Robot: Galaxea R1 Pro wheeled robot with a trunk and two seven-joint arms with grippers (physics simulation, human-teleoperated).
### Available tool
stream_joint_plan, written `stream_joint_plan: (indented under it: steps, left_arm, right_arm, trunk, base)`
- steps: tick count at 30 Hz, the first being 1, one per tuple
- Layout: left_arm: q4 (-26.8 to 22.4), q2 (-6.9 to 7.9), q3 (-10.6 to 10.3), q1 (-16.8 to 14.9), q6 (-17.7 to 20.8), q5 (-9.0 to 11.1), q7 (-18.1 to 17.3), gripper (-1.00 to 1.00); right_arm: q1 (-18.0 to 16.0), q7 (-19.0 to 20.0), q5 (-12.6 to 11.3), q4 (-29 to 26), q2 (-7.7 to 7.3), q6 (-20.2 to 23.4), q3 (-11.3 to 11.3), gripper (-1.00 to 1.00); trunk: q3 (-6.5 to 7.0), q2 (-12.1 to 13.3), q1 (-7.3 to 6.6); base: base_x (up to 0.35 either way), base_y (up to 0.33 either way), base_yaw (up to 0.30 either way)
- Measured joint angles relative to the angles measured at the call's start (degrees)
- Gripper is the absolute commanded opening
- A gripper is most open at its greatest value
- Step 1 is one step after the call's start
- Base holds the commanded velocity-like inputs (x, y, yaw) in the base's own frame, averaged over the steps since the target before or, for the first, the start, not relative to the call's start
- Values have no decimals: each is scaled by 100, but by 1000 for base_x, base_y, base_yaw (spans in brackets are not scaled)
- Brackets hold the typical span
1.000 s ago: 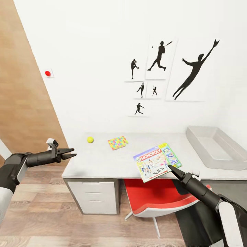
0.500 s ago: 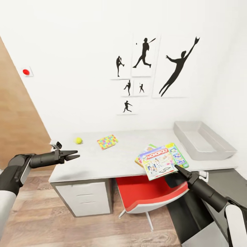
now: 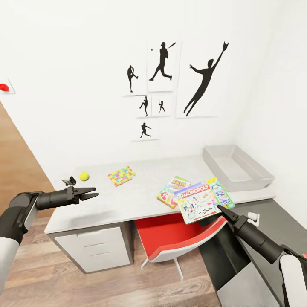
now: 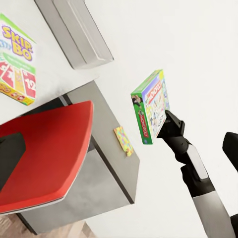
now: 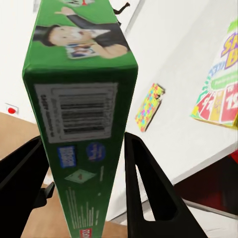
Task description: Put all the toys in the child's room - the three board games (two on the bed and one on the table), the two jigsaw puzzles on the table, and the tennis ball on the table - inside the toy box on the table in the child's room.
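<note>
Scene: a simulated child's room, where a two-armed robot faces a pale table [image 3: 140,200] under sports silhouettes on a white wall.

Right tool: the right tool [image 3: 221,209] is clamped on the near corner of the MONOPOLY box [image 3: 203,200]; the right wrist view shows a finger on either side of its green edge, barcode toward the lens.

Why held so: the box hangs in the air above the table's front edge, tilted face-up, apparently so it can be carried over to the toy box [image 3: 236,167] at the far right of the table.

Left tool: the left tool [image 3: 90,195] hovers over the table's left end, fingers wide apart and holding nothing, seemingly parked clear of the load.

On the table: the SKIP-BO box [image 3: 171,190] lies flat just behind the carried game; a jigsaw puzzle [image 3: 121,175] and the tennis ball [image 3: 84,175] sit well apart from the toy box, toward the left.

Toy box: looks empty, so the tidying appears barely begun.

Below: a red chair [image 3: 175,238] is tucked under the table.
</note>
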Motion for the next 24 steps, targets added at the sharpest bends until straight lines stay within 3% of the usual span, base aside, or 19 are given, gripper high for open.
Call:
stream_joint_plan:
  steps: [14,24]
  left_arm:
    - [0,32,8,0,-8,1,0,100]
    - [-1,58,11,1,-8,1,0,100]
  right_arm:
    - [-2,8,-1,217,-22,17,-66,-100]
    - [-1,29,-48,236,-7,36,-269,-100]
  trunk:
    - [-106,0,0]
    - [-188,-1,0]
  base:
    - [0,0,-176]
    - [0,26,-137]
